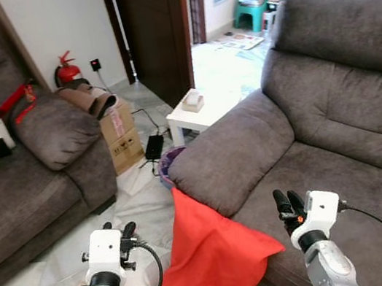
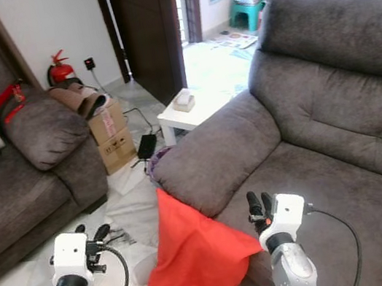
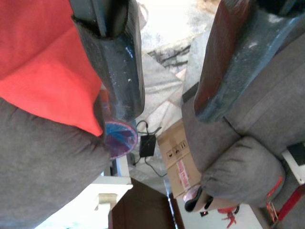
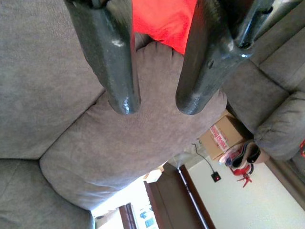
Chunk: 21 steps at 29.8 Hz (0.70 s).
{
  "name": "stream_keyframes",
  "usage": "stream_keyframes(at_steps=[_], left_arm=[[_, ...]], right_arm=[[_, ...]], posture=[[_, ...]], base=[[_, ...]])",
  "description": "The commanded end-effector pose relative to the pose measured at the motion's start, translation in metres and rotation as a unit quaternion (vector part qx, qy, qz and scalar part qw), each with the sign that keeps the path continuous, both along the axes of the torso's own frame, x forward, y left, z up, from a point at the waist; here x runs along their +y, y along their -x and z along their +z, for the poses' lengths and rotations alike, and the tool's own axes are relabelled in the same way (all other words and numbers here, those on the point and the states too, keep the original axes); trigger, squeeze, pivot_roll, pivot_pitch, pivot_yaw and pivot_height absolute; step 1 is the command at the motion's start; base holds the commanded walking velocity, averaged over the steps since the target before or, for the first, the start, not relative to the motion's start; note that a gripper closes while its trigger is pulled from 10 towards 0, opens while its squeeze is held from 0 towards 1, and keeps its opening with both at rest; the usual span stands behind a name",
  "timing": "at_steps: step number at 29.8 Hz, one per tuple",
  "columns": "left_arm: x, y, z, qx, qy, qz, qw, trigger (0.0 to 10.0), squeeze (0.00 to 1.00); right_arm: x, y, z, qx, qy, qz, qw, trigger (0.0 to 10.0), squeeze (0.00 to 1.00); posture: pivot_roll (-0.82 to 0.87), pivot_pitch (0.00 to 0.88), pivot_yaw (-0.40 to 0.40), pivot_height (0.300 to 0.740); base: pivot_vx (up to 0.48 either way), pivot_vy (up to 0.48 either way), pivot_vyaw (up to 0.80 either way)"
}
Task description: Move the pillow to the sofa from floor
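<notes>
Red soft square pillow [image 1: 212, 261] sits on the floor, leaning on the grey fabric sofa [image 1: 338, 139], between both grippers. Left gripper [image 1: 117, 230] & right gripper [image 1: 288, 202] open, empty, not touching it. Step: reach. Next: both close in, squeeze, lift.

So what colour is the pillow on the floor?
Plain bright red pillow, clearest in the left eye view.

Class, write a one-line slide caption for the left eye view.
Red pillow on the floor leans against the grey sofa, between the open left gripper and right gripper.
</notes>
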State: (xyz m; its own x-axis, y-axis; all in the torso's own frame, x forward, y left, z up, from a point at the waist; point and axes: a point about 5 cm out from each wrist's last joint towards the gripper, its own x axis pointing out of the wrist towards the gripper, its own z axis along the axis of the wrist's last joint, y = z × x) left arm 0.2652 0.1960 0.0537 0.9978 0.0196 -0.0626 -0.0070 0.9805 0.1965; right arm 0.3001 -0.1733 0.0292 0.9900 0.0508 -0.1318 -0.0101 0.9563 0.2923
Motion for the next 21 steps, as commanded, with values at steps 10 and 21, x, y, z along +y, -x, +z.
stream_keyframes(at_steps=[10,21], left_arm=[[-0.0002,0.0012,0.0009,0.002,-0.002,0.001,1.000,10.0,0.00],[-0.0007,0.0009,0.0004,0.005,-0.001,0.001,1.000,10.0,0.00]], right_arm=[[0.0043,0.0031,-0.0010,-0.006,-0.003,0.007,1.000,10.0,0.00],[0.0038,0.0025,-0.0009,-0.003,-0.002,0.008,1.000,10.0,0.00]], posture=[[0.08,0.036,0.014,0.698],[0.08,0.049,0.010,0.698]], base=[[0.000,0.000,0.00],[0.000,0.000,0.00]])
